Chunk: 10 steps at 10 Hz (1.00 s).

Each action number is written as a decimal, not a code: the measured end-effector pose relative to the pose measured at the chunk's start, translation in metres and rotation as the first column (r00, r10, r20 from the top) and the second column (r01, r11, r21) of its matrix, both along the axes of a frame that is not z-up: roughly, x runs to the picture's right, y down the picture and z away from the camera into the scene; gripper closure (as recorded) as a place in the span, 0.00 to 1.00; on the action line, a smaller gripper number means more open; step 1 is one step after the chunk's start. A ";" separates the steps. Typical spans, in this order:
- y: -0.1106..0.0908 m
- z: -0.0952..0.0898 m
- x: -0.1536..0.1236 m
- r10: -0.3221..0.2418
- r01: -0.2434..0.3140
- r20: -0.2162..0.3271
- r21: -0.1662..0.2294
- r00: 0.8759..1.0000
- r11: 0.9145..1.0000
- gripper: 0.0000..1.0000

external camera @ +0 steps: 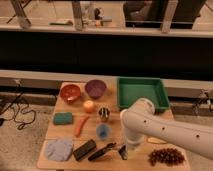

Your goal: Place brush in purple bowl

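The gripper point(123, 152) hangs low over the table point(62, 133) near the middle of its front edge, at the end of the white arm point(155, 127) that reaches in from the right edge. Its fingers are closed and hold the brush. The brush point(102, 151) hangs in the air just left of the gripper, slanting toward the front edge. A black block point(84, 149) lies just left of the brush, and a blue cloth point(59, 149) sits in the front left corner. The purple bowl point(95, 88) stands at the back edge, well apart from the brush, between an orange-red bowl point(70, 92) and a green tray point(142, 93). A blue cup point(103, 131) stands just behind the brush, and grapes point(166, 156) lie near the front right corner.
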State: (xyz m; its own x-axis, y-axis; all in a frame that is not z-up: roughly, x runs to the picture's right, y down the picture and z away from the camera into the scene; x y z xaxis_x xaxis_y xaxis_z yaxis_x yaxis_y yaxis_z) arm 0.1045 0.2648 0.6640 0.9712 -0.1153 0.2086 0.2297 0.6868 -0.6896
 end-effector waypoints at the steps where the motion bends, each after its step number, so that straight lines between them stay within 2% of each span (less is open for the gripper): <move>1: -0.009 0.000 0.000 -0.001 0.001 0.001 0.015 1.000 1.000 1.00; 5: -0.039 -0.007 0.006 -0.021 0.021 -0.007 0.064 1.000 0.998 1.00; 10: -0.063 -0.025 0.003 -0.044 0.043 0.013 0.104 0.999 0.994 1.00</move>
